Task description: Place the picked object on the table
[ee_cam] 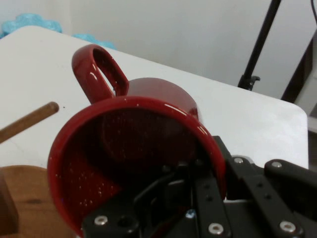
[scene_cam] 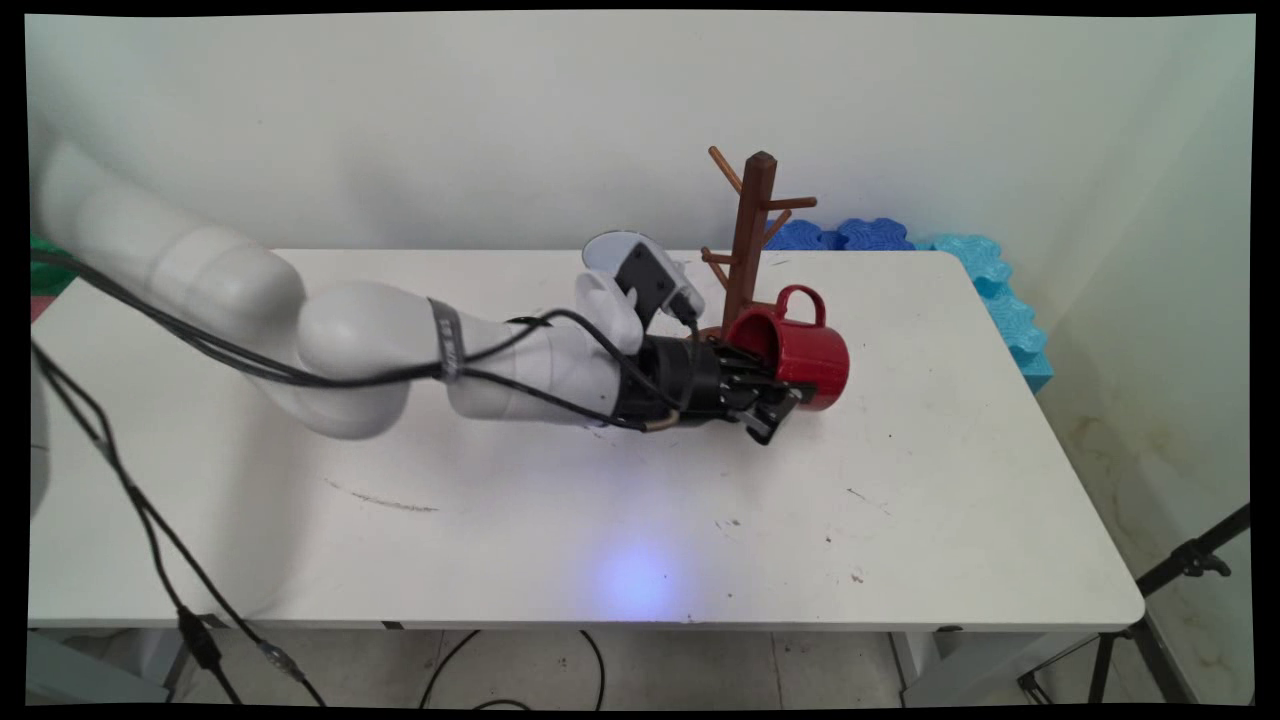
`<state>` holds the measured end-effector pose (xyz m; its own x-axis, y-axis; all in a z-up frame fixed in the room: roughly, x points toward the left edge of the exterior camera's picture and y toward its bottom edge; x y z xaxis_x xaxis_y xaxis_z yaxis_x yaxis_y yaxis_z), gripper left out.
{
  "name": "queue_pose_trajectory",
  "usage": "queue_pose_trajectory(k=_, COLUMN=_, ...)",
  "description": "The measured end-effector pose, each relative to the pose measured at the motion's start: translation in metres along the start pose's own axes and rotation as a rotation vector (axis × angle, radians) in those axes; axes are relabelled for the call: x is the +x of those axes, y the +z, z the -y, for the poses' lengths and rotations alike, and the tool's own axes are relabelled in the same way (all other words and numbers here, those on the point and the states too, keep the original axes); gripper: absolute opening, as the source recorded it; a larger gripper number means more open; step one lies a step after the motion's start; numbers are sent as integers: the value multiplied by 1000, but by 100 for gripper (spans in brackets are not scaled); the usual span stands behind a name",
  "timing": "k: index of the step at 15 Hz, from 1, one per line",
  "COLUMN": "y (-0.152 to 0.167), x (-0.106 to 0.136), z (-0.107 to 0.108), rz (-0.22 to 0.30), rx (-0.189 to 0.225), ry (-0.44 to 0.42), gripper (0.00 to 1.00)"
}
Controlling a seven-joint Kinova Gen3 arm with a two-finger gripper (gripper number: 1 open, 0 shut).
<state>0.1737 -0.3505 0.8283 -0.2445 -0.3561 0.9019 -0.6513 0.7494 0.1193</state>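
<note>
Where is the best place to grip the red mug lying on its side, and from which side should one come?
Probably the rim wall, coming from the mouth side. The red mug lies on its side with its mouth facing the gripper, so one finger fits inside and one outside, as here. The handle points upward, close to the wooden mug tree, which crowds that approach.

Passage toward the wall is blocked by the brown wooden mug tree [scene_cam: 752,240], with the glossy red ceramic mug [scene_cam: 800,350] lying just beside its base. Open room is left across the white table [scene_cam: 500,520] nearer the camera.
</note>
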Motion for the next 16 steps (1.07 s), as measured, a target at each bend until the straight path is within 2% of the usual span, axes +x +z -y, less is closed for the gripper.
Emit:
queue_pose_trajectory(k=4, y=-18, x=16, z=5, rz=38, rx=-22, ry=33, gripper=0)
queue_pose_trajectory(k=8, y=-37, x=29, z=13, rz=102, rx=-34, ry=84, gripper=0)
queue_pose_trajectory(k=16, y=-50, x=28, z=15, rz=210, rx=-42, ry=164, gripper=0)
